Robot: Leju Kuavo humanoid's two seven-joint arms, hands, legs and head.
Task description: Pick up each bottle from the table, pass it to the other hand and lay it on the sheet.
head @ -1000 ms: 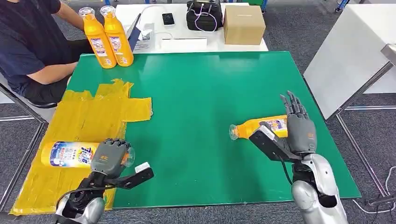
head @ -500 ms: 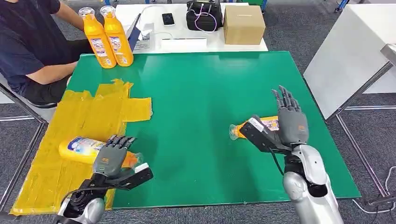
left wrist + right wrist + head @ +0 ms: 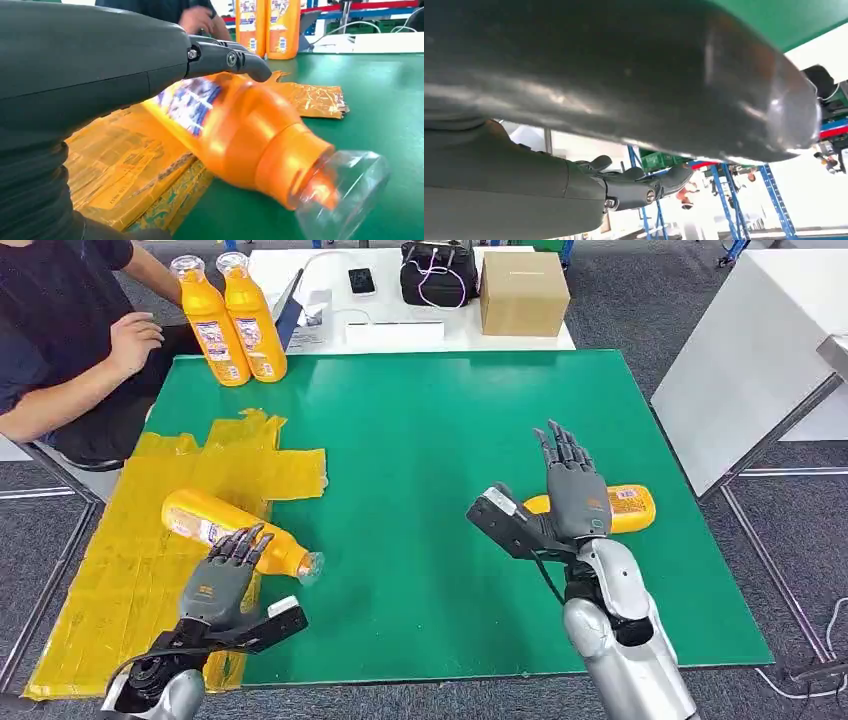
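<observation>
Left hand: the left hand (image 3: 222, 578) is seen with fingers spread and nothing held, its fingertips over the neck end of a bottle on the sheet (image 3: 236, 531); whether they touch it cannot be told.
Right hand: the right hand (image 3: 572, 498) is raised above the counter (image 3: 420, 440) with fingers straight and apart, empty, partly hiding a bottle behind it.
Bottle on the sheet: an orange plastic bottle with a blue-and-white label and a clear cap is laid on its side, tilted across the sheet's edge, the cap reaching onto the green surface.
Bottle by the right hand: a second orange bottle (image 3: 625, 508) is laid flat on the counter, just behind the raised hand.
Sheet: a crinkled yellow sheet (image 3: 170, 490) is spread over the counter's near left corner, glossy and creased.
Standing bottles: two upright orange bottles (image 3: 232, 320) with clear caps are placed side by side at the far left corner.
Person: a person in a dark shirt (image 3: 60, 330) is seated beside the standing bottles, one hand lifted near them.
Beyond the counter: a cardboard box (image 3: 523, 292), a black bag (image 3: 438, 272) and a phone (image 3: 361, 280) are set on a white table.
</observation>
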